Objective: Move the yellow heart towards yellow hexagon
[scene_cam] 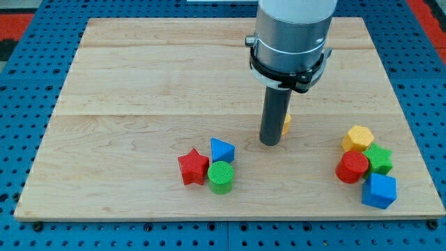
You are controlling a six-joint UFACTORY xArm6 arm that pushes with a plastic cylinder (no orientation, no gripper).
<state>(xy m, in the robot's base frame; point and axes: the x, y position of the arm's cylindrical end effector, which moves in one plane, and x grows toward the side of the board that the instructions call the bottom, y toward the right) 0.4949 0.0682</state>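
Left to right: a red star [192, 167], blue block [222, 150] and green cylinder [221, 176] sat clustered near the board's [139, 77] bottom edge. Mid-board, my tip [270, 142] hid most of the yellow heart [286, 124], touching it, probably lined up for a rightward shove; no pincer here. Toward the bottom-right corner: yellow hexagon [357, 138], red cylinder [352, 167], green block [379, 158], another blue block [379, 190]. Eight blocks, two per colour.

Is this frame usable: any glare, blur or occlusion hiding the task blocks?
Camera view: even lighting, soft shadows under the blocks, no strong glare on the board; focus sharp throughout. The rod hides most of the yellow heart, only a sliver showing right of my tip. The yellow hexagon is clear.
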